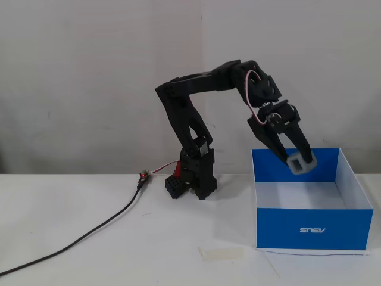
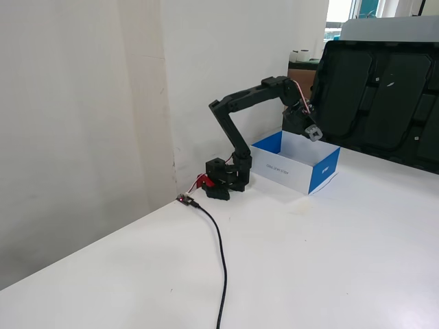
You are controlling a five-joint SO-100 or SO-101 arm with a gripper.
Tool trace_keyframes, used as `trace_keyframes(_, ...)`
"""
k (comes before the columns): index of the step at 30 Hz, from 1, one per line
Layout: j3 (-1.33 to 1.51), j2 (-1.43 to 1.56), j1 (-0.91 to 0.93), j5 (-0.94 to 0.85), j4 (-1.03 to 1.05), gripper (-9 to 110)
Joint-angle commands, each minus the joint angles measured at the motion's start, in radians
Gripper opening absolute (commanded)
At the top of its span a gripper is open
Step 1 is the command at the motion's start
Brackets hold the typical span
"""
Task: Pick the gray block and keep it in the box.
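Note:
The box is bright blue outside with a white logo and white inside; it stands on the white table at the right in a fixed view and also shows in the other fixed view. My gripper is shut on the gray block, a small gray cube, and holds it above the open box. In the other fixed view the gripper holds the block over the box's middle.
The arm's black base stands left of the box. A black cable runs from a small connector across the table to the left. A strip of tape lies on the table in front. A large black panel stands behind the box.

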Motion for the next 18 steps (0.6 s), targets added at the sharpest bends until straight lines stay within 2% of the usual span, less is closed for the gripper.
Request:
trace_keyframes(1, 0.006, -0.012, -0.063, -0.006, -0.028, 1)
trace_keyframes(8, 0.044, -0.048, -0.104, -0.009, -0.044, 2)
trace_keyframes(18, 0.025, -0.078, -0.133, -0.020, 0.026, 14)
